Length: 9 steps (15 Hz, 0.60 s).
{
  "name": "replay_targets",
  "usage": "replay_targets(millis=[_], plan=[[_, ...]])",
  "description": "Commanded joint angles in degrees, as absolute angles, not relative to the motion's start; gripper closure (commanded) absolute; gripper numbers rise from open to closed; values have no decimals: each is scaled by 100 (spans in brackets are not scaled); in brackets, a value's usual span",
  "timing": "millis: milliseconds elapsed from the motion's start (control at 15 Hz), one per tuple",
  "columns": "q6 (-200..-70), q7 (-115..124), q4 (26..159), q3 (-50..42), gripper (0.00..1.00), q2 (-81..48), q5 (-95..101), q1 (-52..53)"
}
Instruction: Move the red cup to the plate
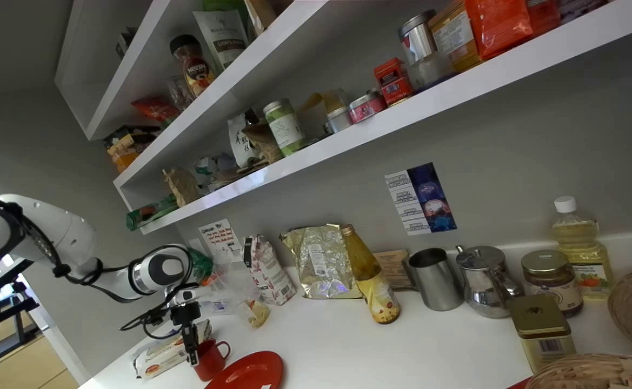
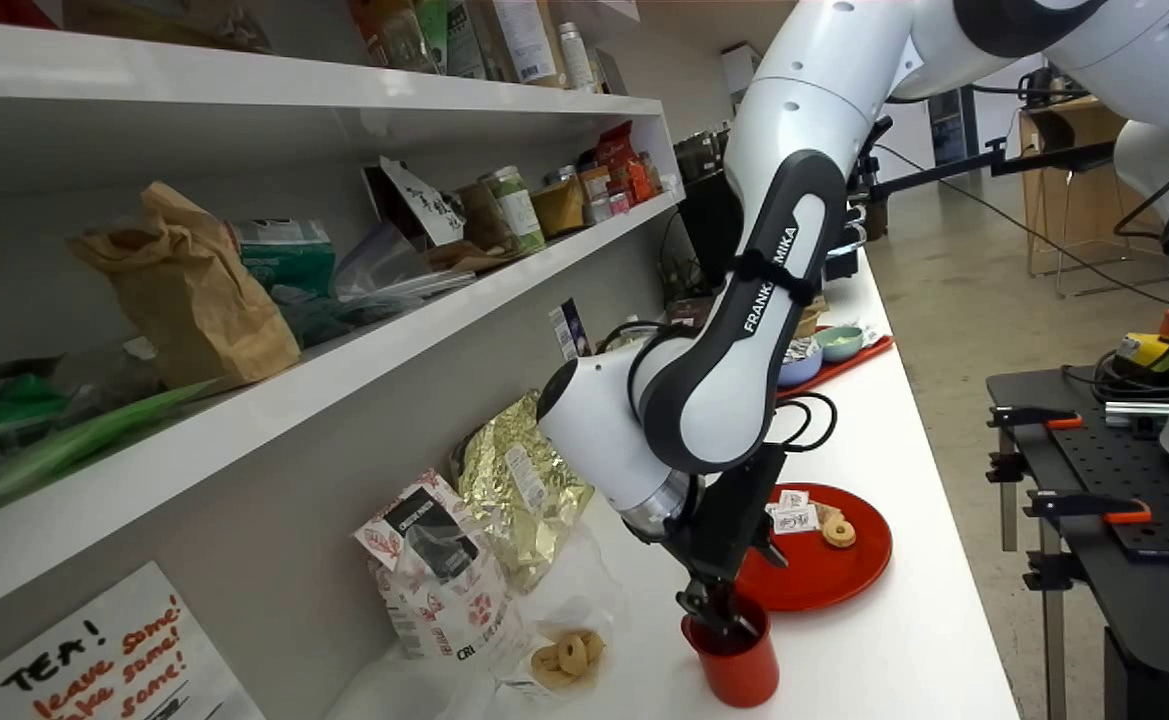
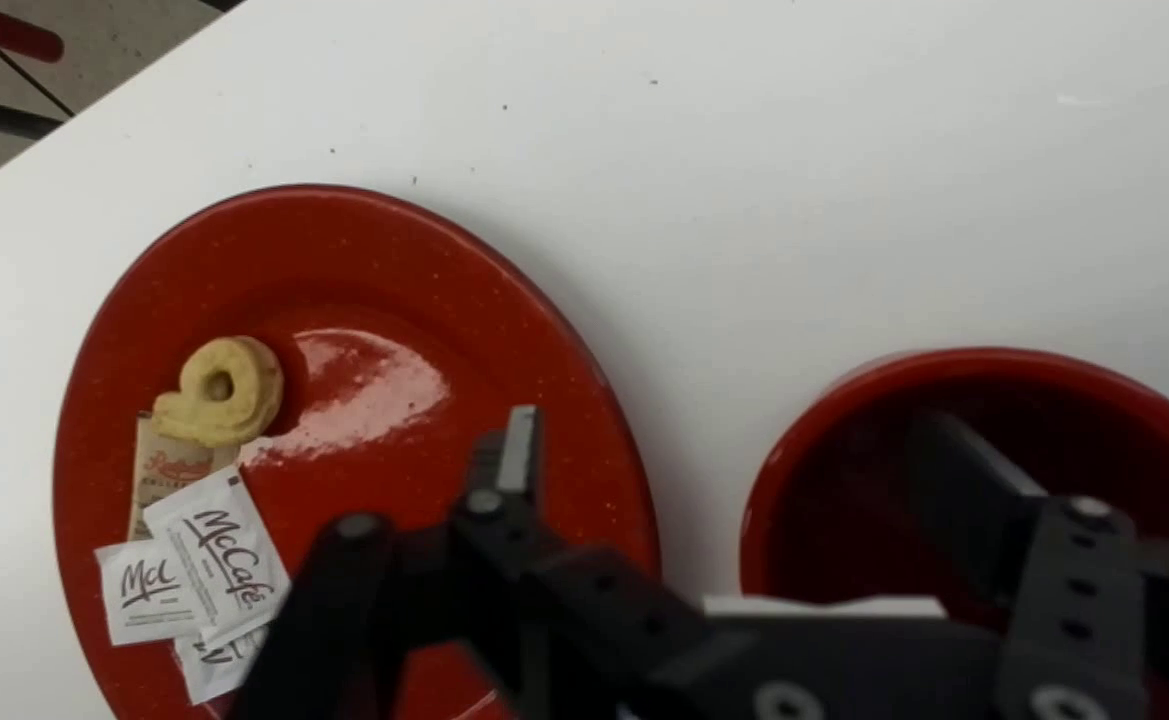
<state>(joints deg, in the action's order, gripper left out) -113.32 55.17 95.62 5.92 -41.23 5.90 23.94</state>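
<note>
The red cup (image 1: 209,362) stands upright on the white counter, close beside the red plate (image 1: 253,373). The cup (image 2: 742,672) and the plate (image 2: 829,585) show in both exterior views. My gripper (image 3: 734,450) is open and points down at the cup. In the wrist view one finger reaches inside the mouth of the cup (image 3: 834,470); the other is outside it, in front of the plate (image 3: 464,290). In the exterior views the gripper (image 2: 756,595) is at the cup's rim. The handle shows at the cup's side in an exterior view. The cup's far side is cut off in the wrist view.
A ring-shaped cookie (image 3: 219,390) and white sachets (image 3: 219,555) lie on the plate. A bag of cookies (image 2: 564,660), a flour bag (image 2: 444,580) and a gold foil bag (image 2: 519,490) stand by the wall. A white packet (image 1: 164,354) lies behind the cup. A shelf (image 1: 272,173) hangs above.
</note>
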Motion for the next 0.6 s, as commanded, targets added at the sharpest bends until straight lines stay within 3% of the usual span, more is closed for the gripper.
replay_targets(millis=[0,400,533], plan=[[-11099,5562,9267,503,40,-4300,625,2500],[-11088,5547,9191,507,88,-4346,593,2487],[-11093,5556,9195,512,92,-4335,585,2490]])
